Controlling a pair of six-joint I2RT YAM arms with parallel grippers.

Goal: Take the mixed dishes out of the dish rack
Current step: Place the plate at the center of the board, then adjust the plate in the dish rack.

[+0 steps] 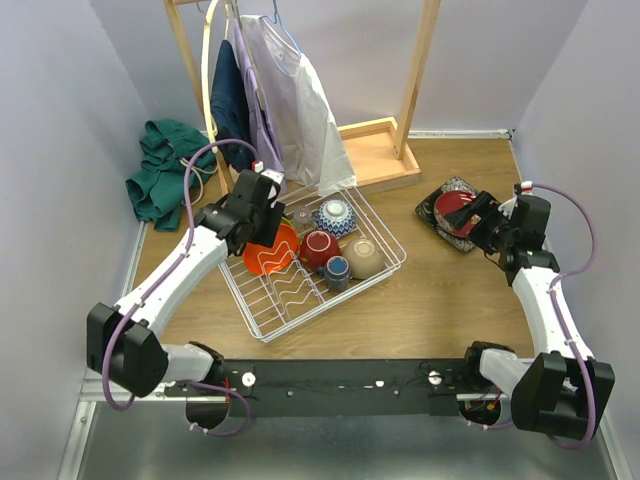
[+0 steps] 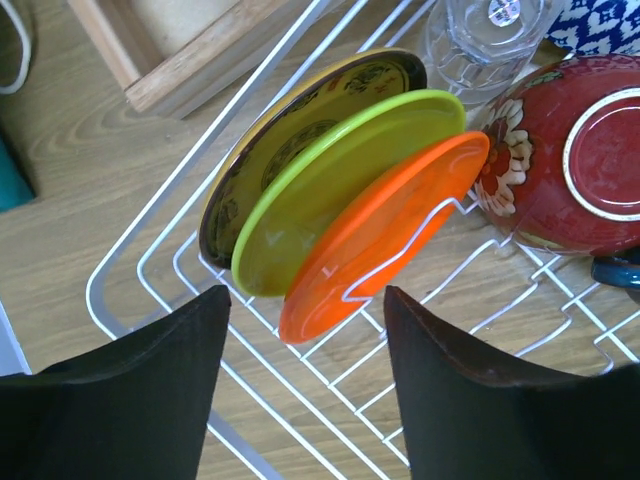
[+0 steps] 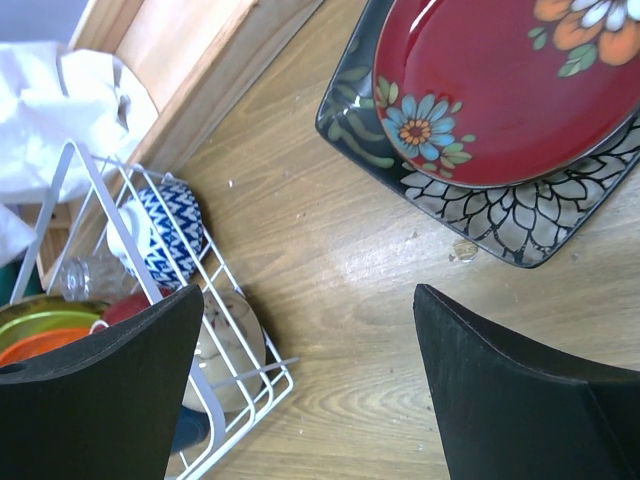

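Your left fingers (image 2: 130, 400) stand apart, gripping nothing, above the dish rack (image 1: 290, 300). The orange plate (image 2: 385, 235) stands on edge there, its lower rim just beyond the gap. Your right fingers (image 3: 520, 390) are spread empty over the table (image 3: 330, 250), near the red plate (image 3: 500, 80) lying on the black square plate (image 3: 530, 220).

The red bowl (image 2: 580, 160) runs off the left wrist view at 3 o'clock, the clear glass (image 2: 490, 40) at 1 o'clock. In the right wrist view, the red plate (image 3: 510, 90), cropped at 1 o'clock, covers most of the black square plate (image 3: 520, 215).
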